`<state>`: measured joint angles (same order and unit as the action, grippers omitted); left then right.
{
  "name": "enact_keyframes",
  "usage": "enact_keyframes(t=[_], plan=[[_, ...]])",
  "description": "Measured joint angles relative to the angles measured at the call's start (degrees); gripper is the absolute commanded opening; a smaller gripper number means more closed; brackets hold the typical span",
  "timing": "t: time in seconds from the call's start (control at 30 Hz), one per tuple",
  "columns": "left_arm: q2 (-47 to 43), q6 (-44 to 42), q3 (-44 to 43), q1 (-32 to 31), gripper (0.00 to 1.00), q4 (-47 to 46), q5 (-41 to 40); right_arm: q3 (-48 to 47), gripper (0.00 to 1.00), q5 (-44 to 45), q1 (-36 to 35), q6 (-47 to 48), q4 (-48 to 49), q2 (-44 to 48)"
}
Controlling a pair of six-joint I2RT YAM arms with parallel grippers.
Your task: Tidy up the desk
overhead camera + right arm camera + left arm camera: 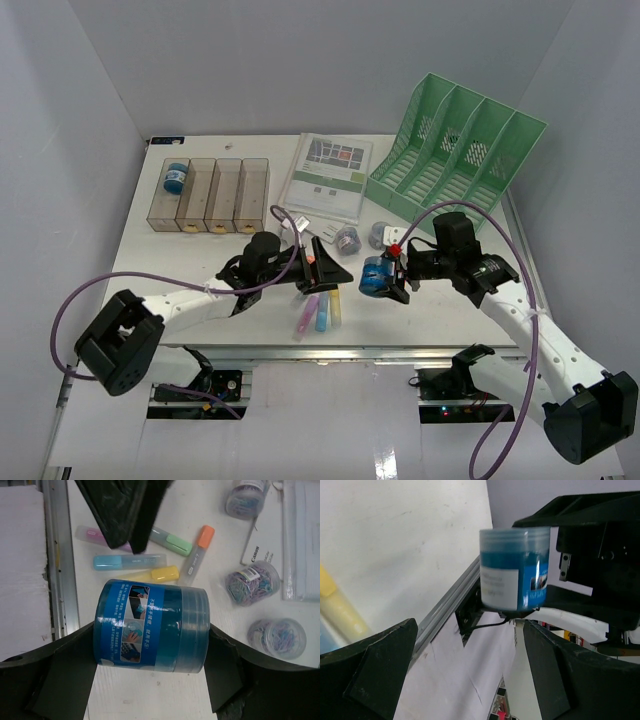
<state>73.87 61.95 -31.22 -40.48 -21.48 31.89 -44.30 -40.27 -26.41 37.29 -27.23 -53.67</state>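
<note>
On the white desk (180, 262), my right gripper (388, 280) is shut on a blue jar (374, 275) with a printed label. In the right wrist view the blue jar (152, 627) lies on its side, pinched at lid and base by the right gripper (150, 655), above the desk (165, 695) near its front rail. My left gripper (322, 268) stands open just left of it, over several highlighters (320, 312). In the left wrist view the left gripper (470, 645) has nothing between its fingers, and the blue jar (515, 570) hangs ahead.
A smoky four-compartment tray (210, 195) at the back left holds another blue jar (176, 180). A green file rack (455, 155) stands at the back right, with a booklet (330, 175) between them. Three jars of paper clips (348, 238) sit behind the grippers.
</note>
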Motion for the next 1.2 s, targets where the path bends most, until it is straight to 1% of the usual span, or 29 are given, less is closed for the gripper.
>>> enact_keyframes(t=[0.13,0.27,0.43,0.5,0.57,0.63,0.67,0.73,0.8,0.83,0.87,0.9,0.93,0.97,1.0,1.03,1.1,1.2], plan=[[5.63,0.78,-4.24,-2.91,0.98,-6.39,-1.08,-0.30,0.08,-4.67,0.00,2.12,-0.12,-0.38],[9.30,1.44,-7.18,-5.65,0.98,-11.02,-1.92,-0.30,0.08,-7.64,0.00,2.19,-0.10,-0.27],[13.02,2.86,-9.05,-8.20,0.98,-14.36,-1.93,-0.44,0.09,-9.52,0.00,2.11,-0.08,0.56],[14.32,3.64,-9.69,-8.92,0.96,-14.78,-1.76,-0.59,0.09,-9.56,0.00,2.09,-0.10,0.85],[15.19,4.32,-10.34,-9.28,0.90,-15.05,-1.60,-0.61,0.09,-9.16,0.00,1.99,0.10,0.88],[15.77,5.11,-10.71,-9.51,0.81,-15.29,-1.52,-0.61,0.10,-8.43,0.00,1.95,0.30,0.90],[15.95,5.56,-10.78,-9.61,0.71,-15.43,-1.50,-0.61,0.12,-7.99,0.00,1.93,0.29,0.92],[15.94,6.29,-10.98,-9.66,0.58,-15.45,-1.56,-0.58,0.17,-7.28,-0.01,1.94,0.48,1.07],[15.91,6.61,-11.41,-9.71,0.42,-14.90,-1.89,-0.46,0.27,-6.71,0.00,1.80,0.76,1.39],[15.89,6.61,-11.61,-9.73,0.36,-14.59,-2.06,-0.39,0.39,-6.34,0.00,1.66,0.92,1.60],[15.84,6.58,-11.80,-9.75,0.33,-14.19,-2.27,-0.27,0.61,-5.97,0.00,1.44,1.15,1.79],[15.74,6.53,-11.97,-9.77,0.25,-13.65,-2.53,-0.10,0.82,-5.60,-0.01,1.12,1.44,1.97],[15.58,6.48,-12.13,-9.80,0.20,-12.97,-2.80,0.06,0.90,-5.28,-0.04,0.85,1.68,2.08],[15.45,6.48,-12.30,-9.83,0.16,-12.24,-3.05,0.18,0.96,-4.96,-0.10,0.58,1.98,2.15],[15.32,6.45,-12.41,-9.85,0.12,-11.37,-3.33,0.27,0.98,-4.53,-0.14,0.25,2.40,2.28],[15.20,6.40,-12.44,-9.85,0.10,-10.26,-3.63,0.30,0.96,-3.90,-0.14,-0.10,3.14,2.45],[14.79,6.21,-12.50,-9.83,0.08,-7.54,-4.76,0.52,0.91,-2.59,-0.18,-0.59,4.35,2.89],[12.86,5.01,-12.77,-9.39,0.06,-1.27,-7.49,1.54,0.90,-1.26,-0.25,-1.10,5.22,3.60]])
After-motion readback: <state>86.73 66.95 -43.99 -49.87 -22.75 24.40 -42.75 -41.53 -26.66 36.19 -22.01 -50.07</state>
